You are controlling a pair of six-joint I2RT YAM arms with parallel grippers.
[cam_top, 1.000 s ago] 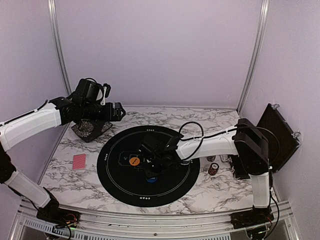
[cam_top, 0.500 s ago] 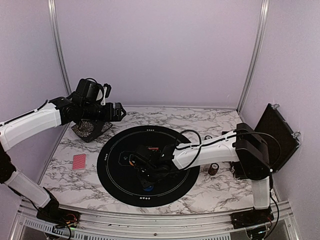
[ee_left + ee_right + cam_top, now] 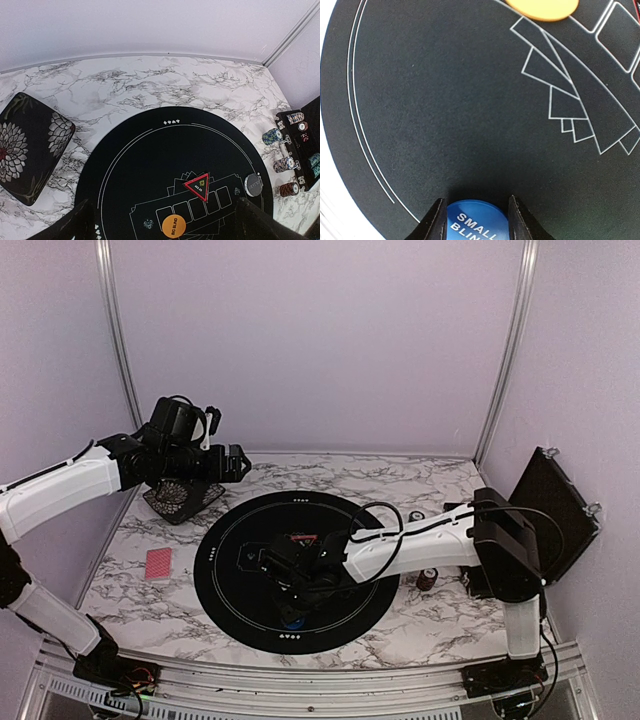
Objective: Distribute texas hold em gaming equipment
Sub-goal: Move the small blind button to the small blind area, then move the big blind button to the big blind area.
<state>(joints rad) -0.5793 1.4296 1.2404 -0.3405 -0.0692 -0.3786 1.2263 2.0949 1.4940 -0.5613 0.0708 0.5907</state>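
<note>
— What moved?
— The right gripper [image 3: 476, 205] slid toward six o'clock on the black mat [image 3: 235, 605], pinching the blue button [image 3: 475, 224].
— The left gripper [image 3: 238, 464]?
— Spread wide above the marble table [image 3: 420, 480]; lilac walls [image 3: 320, 340].

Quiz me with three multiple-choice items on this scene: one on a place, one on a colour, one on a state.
1. Where does the red-backed card pile lie?
A) on the marble table, left of the black mat
B) on the mat
C) held by the left tool

2. What colour is the button between the right tool fingers?
A) orange
B) grey
C) blue

3. How is the left tool?
A) shut on a card
B) open, holding nothing
C) shut on a chip

Answers:
1 A: the top view shows the pile on marble, clear of the mat's left edge.
2 C: the right wrist view shows the button blue between the two fingers.
3 B: the left wrist view shows its fingers wide apart with nothing between them.
</note>
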